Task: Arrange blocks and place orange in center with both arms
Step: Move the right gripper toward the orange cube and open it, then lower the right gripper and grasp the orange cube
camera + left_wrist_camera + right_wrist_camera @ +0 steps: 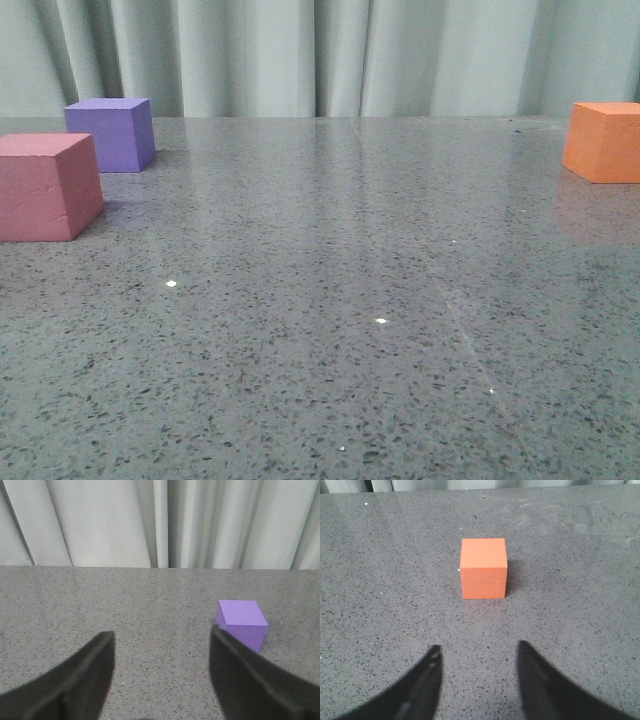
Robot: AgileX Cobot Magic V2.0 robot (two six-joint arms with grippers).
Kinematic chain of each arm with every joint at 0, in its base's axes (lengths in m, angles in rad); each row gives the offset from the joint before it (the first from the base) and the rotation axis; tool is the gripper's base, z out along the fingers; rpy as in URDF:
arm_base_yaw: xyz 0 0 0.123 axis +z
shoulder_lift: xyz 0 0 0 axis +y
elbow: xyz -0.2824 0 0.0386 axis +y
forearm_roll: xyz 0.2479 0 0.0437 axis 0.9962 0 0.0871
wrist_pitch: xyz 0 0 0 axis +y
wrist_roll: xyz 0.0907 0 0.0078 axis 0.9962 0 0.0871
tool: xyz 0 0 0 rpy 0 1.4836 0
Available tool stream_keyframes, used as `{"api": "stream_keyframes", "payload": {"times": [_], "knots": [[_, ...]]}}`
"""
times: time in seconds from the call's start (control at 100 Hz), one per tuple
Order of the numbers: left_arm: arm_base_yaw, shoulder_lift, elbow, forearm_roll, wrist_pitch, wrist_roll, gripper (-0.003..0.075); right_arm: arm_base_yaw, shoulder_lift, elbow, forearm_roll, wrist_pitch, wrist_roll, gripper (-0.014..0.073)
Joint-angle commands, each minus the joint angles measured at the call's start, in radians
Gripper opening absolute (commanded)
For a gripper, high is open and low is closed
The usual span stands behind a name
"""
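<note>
In the front view the pink cube (45, 187) sits at the left edge, the purple cube (112, 133) just behind it, and the orange cube (606, 140) at the far right. Neither gripper shows in the front view. My left gripper (161, 636) is open and empty, with the purple cube (241, 624) ahead of it, beyond one fingertip. My right gripper (478, 649) is open and empty, with the orange cube (484, 574) straight ahead of it, a short way off. The pink cube is out of both wrist views.
The cubes stand on a grey speckled stone tabletop (330, 330). A pale curtain (320, 55) hangs along the table's back edge and also shows in the left wrist view (150, 522).
</note>
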Motion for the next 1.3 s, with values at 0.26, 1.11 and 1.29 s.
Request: {"api": "stream_keyframes", "payload": {"times": [0.26, 1.11, 1.29], "knots": [[-0.006, 0.005, -0.037, -0.008, -0.083, -0.003, 0.0666, -0.005, 0.004, -0.034, 0.0, 0.076, -0.002, 0.0591], [-0.006, 0.006, -0.037, -0.01, -0.087, -0.003, 0.0575, -0.006, 0.581, -0.712, 0.006, 0.412, 0.033, 0.0591], [-0.006, 0.006, -0.037, -0.01, -0.087, -0.003, 0.0575, -0.006, 0.757, -0.928, 0.006, 0.558, 0.033, 0.0591]]}}
